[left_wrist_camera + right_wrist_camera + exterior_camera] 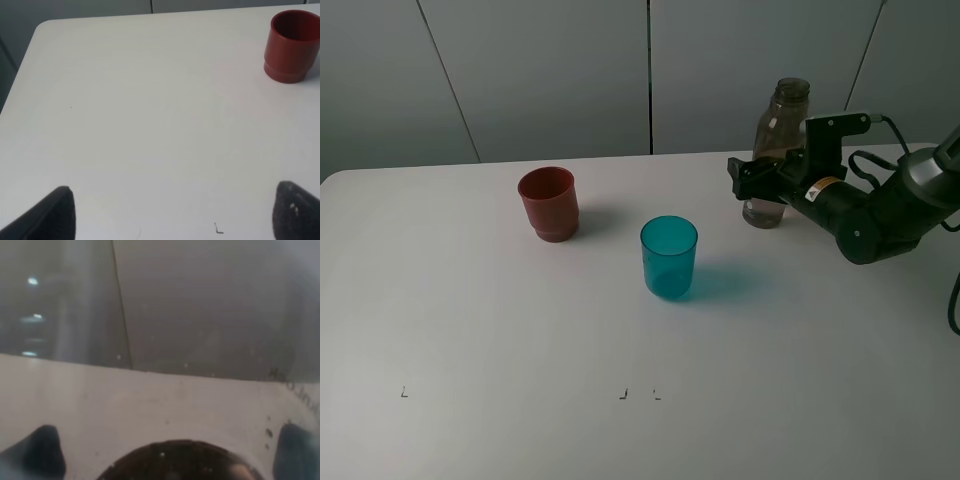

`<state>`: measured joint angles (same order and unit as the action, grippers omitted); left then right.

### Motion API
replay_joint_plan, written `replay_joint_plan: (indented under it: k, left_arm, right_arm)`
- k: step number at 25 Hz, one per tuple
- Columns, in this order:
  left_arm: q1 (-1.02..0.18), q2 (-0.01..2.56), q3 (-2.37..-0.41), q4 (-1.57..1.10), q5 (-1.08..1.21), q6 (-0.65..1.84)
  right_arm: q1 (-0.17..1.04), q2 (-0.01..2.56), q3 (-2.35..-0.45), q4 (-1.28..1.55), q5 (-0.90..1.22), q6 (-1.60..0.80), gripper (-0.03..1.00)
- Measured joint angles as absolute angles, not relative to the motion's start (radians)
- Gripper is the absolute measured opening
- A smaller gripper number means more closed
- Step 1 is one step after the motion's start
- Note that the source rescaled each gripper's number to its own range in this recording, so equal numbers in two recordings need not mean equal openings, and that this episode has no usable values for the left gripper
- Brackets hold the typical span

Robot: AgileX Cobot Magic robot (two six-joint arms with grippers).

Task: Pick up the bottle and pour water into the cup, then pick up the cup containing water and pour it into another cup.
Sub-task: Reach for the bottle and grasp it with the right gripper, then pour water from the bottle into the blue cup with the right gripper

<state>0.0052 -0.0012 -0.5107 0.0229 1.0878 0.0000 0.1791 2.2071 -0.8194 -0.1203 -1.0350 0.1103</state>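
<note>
The smoky grey-brown see-through bottle stands upright at the back right of the white table. My right gripper is open with its jaws on either side of the bottle's lower part; in the right wrist view the bottle fills the space between the fingertips. The translucent teal cup stands mid-table, left of the bottle. The red-brown cup stands further left and back; it also shows in the left wrist view. My left gripper is open and empty, over bare table.
A grey panelled wall runs behind the table's back edge. Small black marks lie on the table near its front. The right arm's cables hang at the far right.
</note>
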Motion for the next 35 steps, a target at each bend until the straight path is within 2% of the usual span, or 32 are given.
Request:
replay_joint_plan:
  k: [6, 7, 8, 9, 12, 35]
  left_arm:
    - [0.005, -0.001, -0.511, 0.023, 1.088, 0.0]
    - [0.005, -0.001, -0.511, 0.023, 1.088, 0.0]
    - [0.005, -0.001, -0.511, 0.023, 1.088, 0.0]
    - [0.005, -0.001, -0.511, 0.023, 1.088, 0.0]
    - [0.005, -0.001, -0.511, 0.023, 1.088, 0.0]
    - [0.005, -0.001, -0.511, 0.023, 1.088, 0.0]
  right_arm:
    - [0.179, 2.207, -0.82, -0.12, -0.995, 0.112, 1.0]
    - [0.179, 2.207, -0.82, -0.12, -0.995, 0.112, 0.97]
    - [0.179, 2.207, -0.82, -0.12, -0.995, 0.112, 0.87]
    - [0.179, 2.207, -0.82, -0.122, -0.995, 0.112, 0.69]
    - [0.179, 2.207, -0.821, -0.125, -0.995, 0.112, 0.0]
    - [0.179, 2.201, -0.821, -0.174, -1.018, 0.122, 0.01]
